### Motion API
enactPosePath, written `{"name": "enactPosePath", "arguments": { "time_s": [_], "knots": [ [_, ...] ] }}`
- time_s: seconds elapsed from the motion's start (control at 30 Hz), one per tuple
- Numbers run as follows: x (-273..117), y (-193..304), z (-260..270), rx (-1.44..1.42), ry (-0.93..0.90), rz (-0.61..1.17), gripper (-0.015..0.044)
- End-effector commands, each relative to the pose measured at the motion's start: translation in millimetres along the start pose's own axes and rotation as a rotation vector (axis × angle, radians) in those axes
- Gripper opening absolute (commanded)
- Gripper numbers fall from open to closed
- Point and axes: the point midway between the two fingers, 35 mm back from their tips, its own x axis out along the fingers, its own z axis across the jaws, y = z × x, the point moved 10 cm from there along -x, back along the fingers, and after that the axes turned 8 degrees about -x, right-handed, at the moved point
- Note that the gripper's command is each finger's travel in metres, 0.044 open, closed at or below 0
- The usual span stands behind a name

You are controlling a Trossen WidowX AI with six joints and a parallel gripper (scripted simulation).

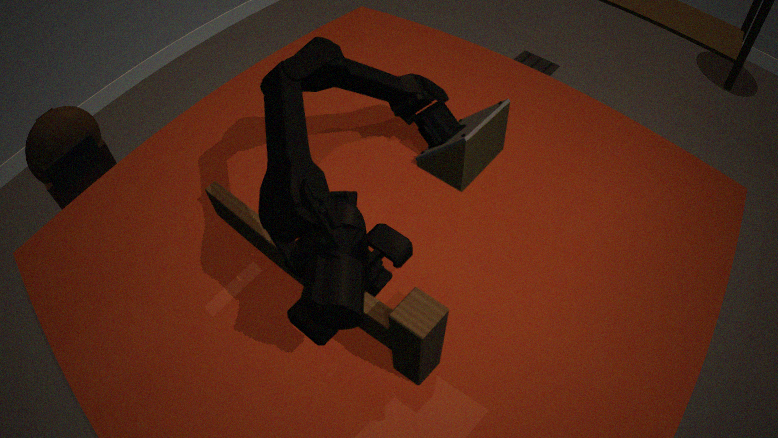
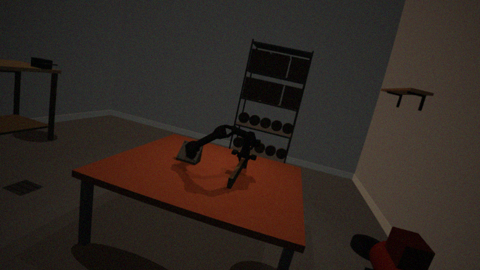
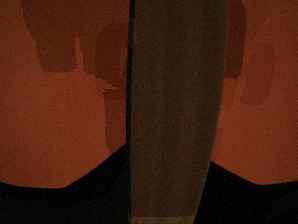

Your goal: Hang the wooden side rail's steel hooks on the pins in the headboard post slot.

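Rail [image 1: 235, 211] [image 2: 236, 175] [image 3: 175, 110] in the fingers, you have the wood pinched between both sides of the gripper [image 1: 345, 296] [image 2: 244, 161] [image 3: 154, 147]. Your wrist view shows its long face running up the middle, with a dark finger shape at either side low down.

From the top, you can see the rail slant across the orange worktop [image 1: 571, 217] [image 2: 268, 208], passing beneath the black arm [image 1: 285, 136] [image 2: 210, 136]. One end lies at the headboard post [image 1: 419, 337], which stands upright; the other end reaches well away from it. You can't make out the hooks, the pins or the inside of the slot, so whether the hooks are seated can't be told from here. The exterior view puts the rail's far end down by the worktop, though you can't be certain of contact.

Your arm arches over from its tilted grey mount [image 1: 487, 145] [image 2: 197, 160], and the gripper is over the rail between its two ends, nearer the post. You haven't let go of the rail.
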Motion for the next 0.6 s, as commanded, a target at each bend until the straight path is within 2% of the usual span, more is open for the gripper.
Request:
{"name": "enactPosePath", "arguments": {
  "time_s": [0.0, 0.57],
  "knots": [
    [-3.8, 2.9, -0.3, -0.001, -0.009, 0.005, 0.0000],
    [-4.8, 4.6, -0.4, -0.001, -0.009, 0.005, 0.0000]
  ]
}}
